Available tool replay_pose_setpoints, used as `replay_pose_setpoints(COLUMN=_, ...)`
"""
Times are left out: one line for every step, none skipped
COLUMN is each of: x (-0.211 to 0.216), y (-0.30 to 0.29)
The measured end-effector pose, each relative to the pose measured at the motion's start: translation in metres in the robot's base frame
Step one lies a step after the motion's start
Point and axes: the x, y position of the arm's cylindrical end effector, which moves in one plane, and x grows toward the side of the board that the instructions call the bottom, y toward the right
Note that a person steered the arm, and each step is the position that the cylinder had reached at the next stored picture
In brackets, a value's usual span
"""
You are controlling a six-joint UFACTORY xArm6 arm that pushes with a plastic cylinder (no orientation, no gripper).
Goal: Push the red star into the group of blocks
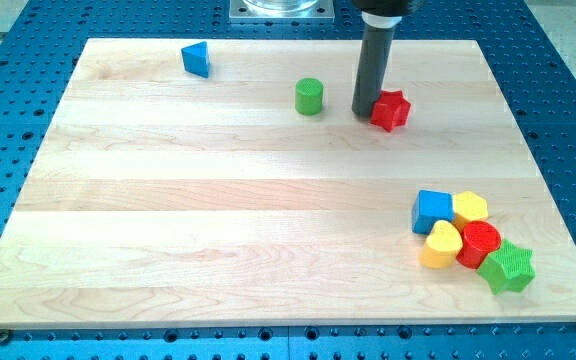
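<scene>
The red star (392,110) lies near the view's top, right of the middle of the wooden board (218,220). My tip (365,112) stands right at the star's left side, touching or nearly touching it. The group of blocks sits at the view's lower right: a blue cube (432,210), a yellow hexagon-like block (470,208), a yellow heart-like block (442,245), a red cylinder (480,243) and a green star (509,266), all packed together.
A green cylinder (309,96) stands just left of my tip. A blue triangular block (197,59) lies at the view's upper left. The board rests on a blue perforated table (8,120).
</scene>
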Motion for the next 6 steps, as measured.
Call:
replay_pose_setpoints(x=-0.021, y=-0.004)
replay_pose_setpoints(x=-0.02, y=0.02)
replay_pose_setpoints(x=0.024, y=0.049)
replay_pose_setpoints(x=0.066, y=0.071)
replay_pose_setpoints(x=0.111, y=0.065)
replay_pose_setpoints(x=0.114, y=0.058)
